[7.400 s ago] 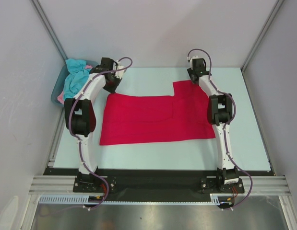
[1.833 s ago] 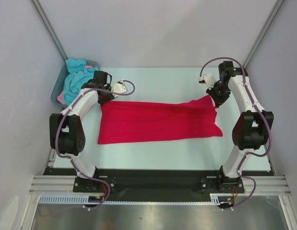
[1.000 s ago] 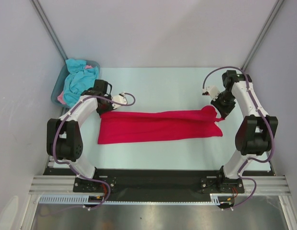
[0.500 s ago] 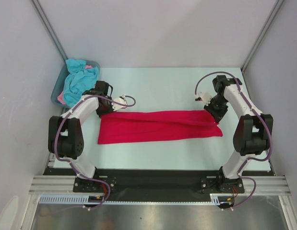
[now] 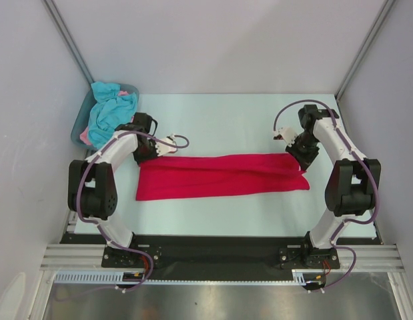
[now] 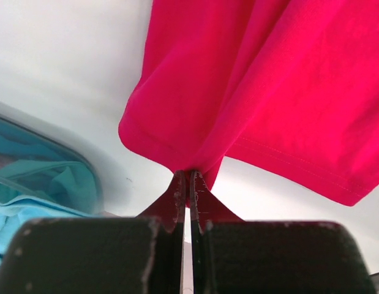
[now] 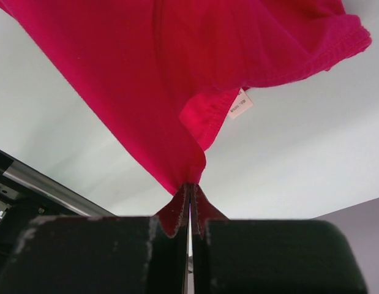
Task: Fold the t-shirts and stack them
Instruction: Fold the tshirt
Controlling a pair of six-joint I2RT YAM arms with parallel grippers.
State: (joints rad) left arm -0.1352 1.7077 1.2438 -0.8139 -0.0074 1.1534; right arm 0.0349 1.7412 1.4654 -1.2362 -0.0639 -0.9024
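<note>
I saw the red t-shirt go from a broad spread sheet to a narrow band, its far half drawn over the near half; my left gripper carried its corner nearer; my right gripper swung wide, then came back inward at the shirt's right end.

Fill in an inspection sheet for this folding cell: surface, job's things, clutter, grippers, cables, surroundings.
Surface: pale table, flat.
Job's things: red t-shirt folded into a long band across the table; turquoise t-shirt and a pink one heaped in the tub.
Clutter: nothing seen.
Grippers: left gripper shut on the red t-shirt's left end; right gripper shut on its right end.
Cables: purple cables loop along both arms.
Surroundings: plain grey walls; metal rail at the near edge.
</note>
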